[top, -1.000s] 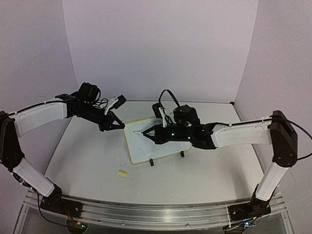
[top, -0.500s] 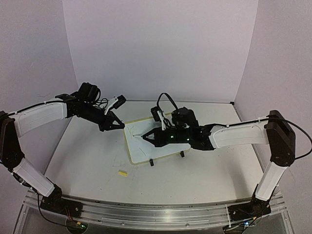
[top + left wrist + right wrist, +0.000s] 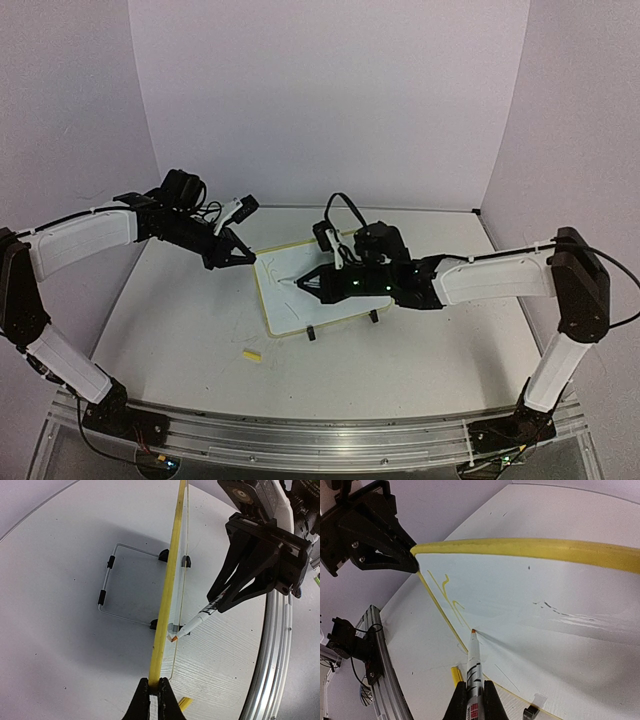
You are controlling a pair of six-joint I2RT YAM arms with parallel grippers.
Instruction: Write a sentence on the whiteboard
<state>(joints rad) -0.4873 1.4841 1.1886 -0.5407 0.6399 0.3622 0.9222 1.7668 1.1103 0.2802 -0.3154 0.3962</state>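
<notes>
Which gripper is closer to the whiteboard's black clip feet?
Right: the right gripper holds a marker over the whiteboard, just behind the feet; the left gripper clamps its far corner.

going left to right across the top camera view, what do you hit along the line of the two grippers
left gripper, pinched on the corner of the whiteboard → marker → right gripper, holding that marker → white forearm of the right arm. The whiteboard lies under the marker and right gripper, so it has no place of its own.
</notes>
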